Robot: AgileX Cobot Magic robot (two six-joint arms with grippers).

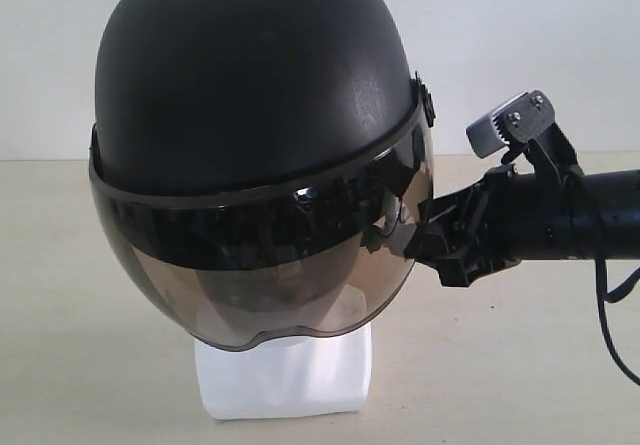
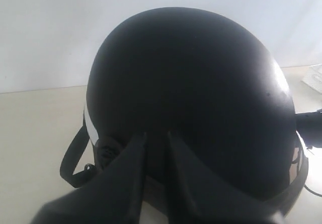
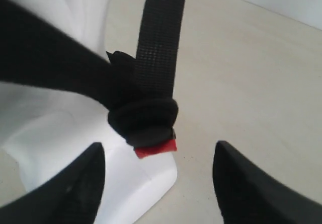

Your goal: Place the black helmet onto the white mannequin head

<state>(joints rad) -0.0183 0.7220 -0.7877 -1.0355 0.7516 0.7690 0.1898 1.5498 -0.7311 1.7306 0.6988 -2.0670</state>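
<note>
Stretching under everything, the pale tabletop (image 1: 90, 365) carries the scene. The black helmet (image 1: 250, 75) sits seated on the white mannequin head (image 1: 285, 375). In the exterior view its smoky visor (image 1: 260, 275) covers the face, so only the squarish base shows beneath the helmet. The right arm (image 1: 580, 215) reaches in level at the helmet's visor edge. The left wrist view shows the helmet's front and side, where the left tool (image 2: 156, 135) is held away from the helmet, its jaws a narrow slit apart. Only the right wrist view looks under the helmet: the right tool (image 3: 160, 146) is spread wide, gripping nothing. The chin strap (image 3: 158, 43) hangs between its jaws beside the white base, blocking part of it, and the red tab (image 3: 156, 149) dangles at its knot.
</note>
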